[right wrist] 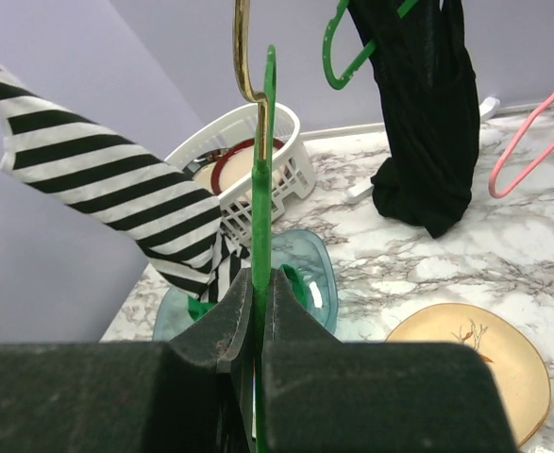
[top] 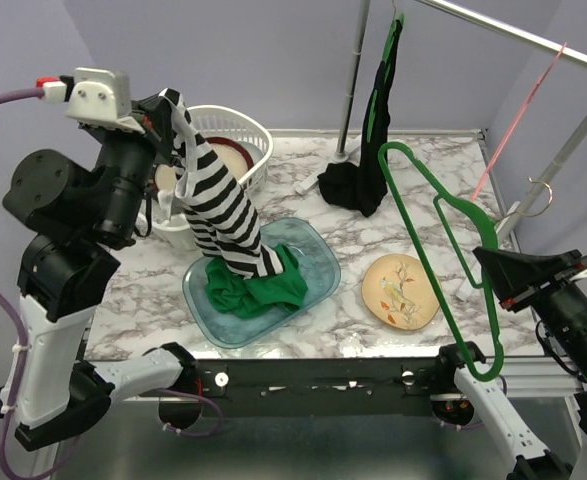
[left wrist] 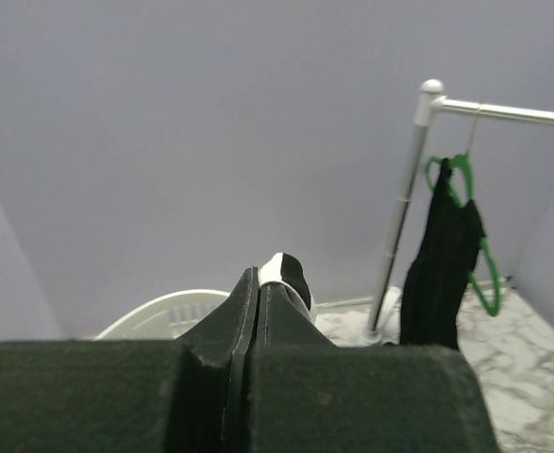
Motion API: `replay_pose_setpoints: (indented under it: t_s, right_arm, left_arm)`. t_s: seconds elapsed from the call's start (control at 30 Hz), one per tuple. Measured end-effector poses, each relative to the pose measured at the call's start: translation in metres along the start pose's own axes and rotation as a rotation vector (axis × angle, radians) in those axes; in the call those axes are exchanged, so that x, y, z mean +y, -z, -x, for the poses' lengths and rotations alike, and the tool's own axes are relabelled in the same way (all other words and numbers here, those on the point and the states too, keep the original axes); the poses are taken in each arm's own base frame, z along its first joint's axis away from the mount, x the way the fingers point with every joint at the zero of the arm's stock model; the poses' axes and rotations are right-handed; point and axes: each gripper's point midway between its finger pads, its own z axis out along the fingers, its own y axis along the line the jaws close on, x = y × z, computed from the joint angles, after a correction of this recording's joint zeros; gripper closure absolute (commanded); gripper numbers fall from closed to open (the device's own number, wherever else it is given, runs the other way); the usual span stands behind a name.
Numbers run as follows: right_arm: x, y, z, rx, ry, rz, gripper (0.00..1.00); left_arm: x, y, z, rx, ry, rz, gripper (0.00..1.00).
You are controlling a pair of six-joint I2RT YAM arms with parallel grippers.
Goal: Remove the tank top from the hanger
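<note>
Striped tank top (top: 223, 210) hangs from the raised left fingers (left wrist: 239, 311), which are pressed together on its upper edge. Its lower end trails into a teal tray (top: 325, 262) on the table (top: 303, 195). Right fingers (right wrist: 234, 316) pinch a green hanger (right wrist: 262, 208), apparently bare and well apart from the top. Removal looks done, though a caught strap could be hidden. Next: lower the top and release it.

The tabletop (top: 133, 290) is glossy marble-patterned stone. The striped tank top (top: 223, 205) is soft cloth, the green hanger (right wrist: 261, 208) smooth plastic, the tray (top: 323, 255) shiny and translucent, the rail (top: 354, 70) polished metal.
</note>
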Motion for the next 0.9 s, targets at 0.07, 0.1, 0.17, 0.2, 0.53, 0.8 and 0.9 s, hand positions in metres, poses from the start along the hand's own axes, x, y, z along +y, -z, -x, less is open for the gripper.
replay_pose_setpoints:
  t_s: [0.07, 0.1, 0.17, 0.2, 0.53, 0.8, 0.9]
  right_arm:
    - [-0.001, -0.002, 0.000, -0.004, -0.004, -0.004, 0.99]
    - [-0.002, -0.003, 0.000, -0.005, -0.007, -0.004, 0.99]
    - [-0.003, -0.006, 0.001, -0.011, -0.009, -0.005, 0.99]
    - [-0.003, -0.007, 0.001, -0.012, -0.010, -0.007, 0.99]
    - [-0.005, -0.009, 0.004, -0.033, -0.010, -0.013, 0.99]
    - [-0.007, -0.003, 0.005, -0.060, -0.006, -0.023, 0.99]
    - [-0.007, -0.003, 0.004, -0.062, -0.006, -0.021, 0.99]
  left_arm:
    - [-0.006, 0.007, 0.007, -0.017, 0.042, -0.046, 1.00]
    - [-0.007, 0.011, 0.010, -0.021, 0.061, -0.063, 1.00]
    - [-0.010, 0.017, 0.014, -0.028, 0.093, -0.089, 1.00]
    - [-0.011, 0.020, 0.015, -0.030, 0.104, -0.098, 1.00]
    - [-0.054, 0.017, -0.069, 0.158, 0.219, -0.231, 1.00]
    - [-0.097, 0.022, -0.228, 0.460, 0.350, -0.268, 1.00]
    - [-0.109, 0.031, -0.282, 0.534, 0.435, -0.269, 1.00]
